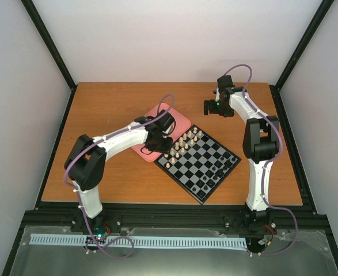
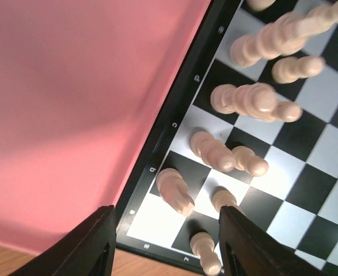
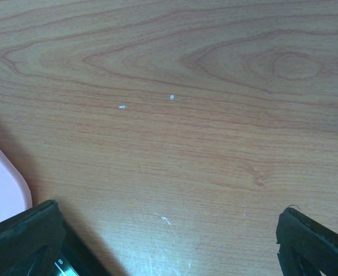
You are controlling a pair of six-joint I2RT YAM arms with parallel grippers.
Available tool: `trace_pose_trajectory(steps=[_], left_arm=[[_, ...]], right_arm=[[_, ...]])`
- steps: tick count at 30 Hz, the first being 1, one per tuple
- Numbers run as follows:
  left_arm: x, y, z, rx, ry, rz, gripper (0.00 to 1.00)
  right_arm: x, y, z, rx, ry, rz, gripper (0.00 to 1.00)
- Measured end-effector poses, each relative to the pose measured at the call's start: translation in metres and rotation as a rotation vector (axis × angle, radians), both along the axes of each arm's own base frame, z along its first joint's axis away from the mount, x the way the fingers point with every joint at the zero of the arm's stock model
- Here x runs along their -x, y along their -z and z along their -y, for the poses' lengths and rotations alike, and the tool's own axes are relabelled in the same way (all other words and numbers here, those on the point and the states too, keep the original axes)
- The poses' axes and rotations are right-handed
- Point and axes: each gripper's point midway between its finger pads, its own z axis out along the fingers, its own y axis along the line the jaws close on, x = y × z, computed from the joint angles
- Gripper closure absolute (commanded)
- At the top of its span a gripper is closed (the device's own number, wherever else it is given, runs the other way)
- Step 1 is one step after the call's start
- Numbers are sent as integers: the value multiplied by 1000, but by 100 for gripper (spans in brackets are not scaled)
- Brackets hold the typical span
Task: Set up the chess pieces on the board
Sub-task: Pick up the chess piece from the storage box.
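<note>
The board (image 1: 198, 161) lies at an angle in the middle of the table. Cream chess pieces (image 1: 183, 144) stand in two rows along its upper left side. My left gripper (image 1: 162, 140) hovers over the board's left corner, next to the pink tray (image 1: 174, 119). In the left wrist view that gripper (image 2: 169, 253) is open above the corner squares of the board (image 2: 307, 190). A cream pawn (image 2: 206, 253) stands between its fingers, touching neither. More cream pieces (image 2: 249, 100) line the edge rows. My right gripper (image 1: 215, 108) hangs open over bare wood at the back; in its wrist view the right gripper (image 3: 166, 253) holds nothing.
Small black pieces (image 1: 215, 173) stand along the board's lower right side. The pink tray (image 2: 71, 103) butts against the board's border. Its corner (image 3: 2, 184) shows in the right wrist view. Black frame posts rise at the table's corners.
</note>
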Motion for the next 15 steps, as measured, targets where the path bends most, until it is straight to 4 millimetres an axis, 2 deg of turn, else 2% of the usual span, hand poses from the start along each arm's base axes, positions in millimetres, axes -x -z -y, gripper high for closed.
trace_pose_trajectory(steps=[4,6,9,10,13,15], left_arm=[[-17,-29,-13,-12,-23,92,40],[-30,-35,-28,-24,-60,115,39],[-58,-32,-73,-65,-172,128,34],[-69,-30,-95,-87,-225,129,33],[-88,-18,-145,-143,-338,113,33],[-94,-7,-166,-171,-385,90,33]], right_arm=[[0,0,0,-1,0,-1,0],[0,0,-1,-3,-1,0,0],[0,0,-1,-6,-3,-1,0],[0,0,-1,-7,-3,-1,0],[0,0,-2,-11,-5,-1,0],[0,0,-2,-12,-6,-2,0]])
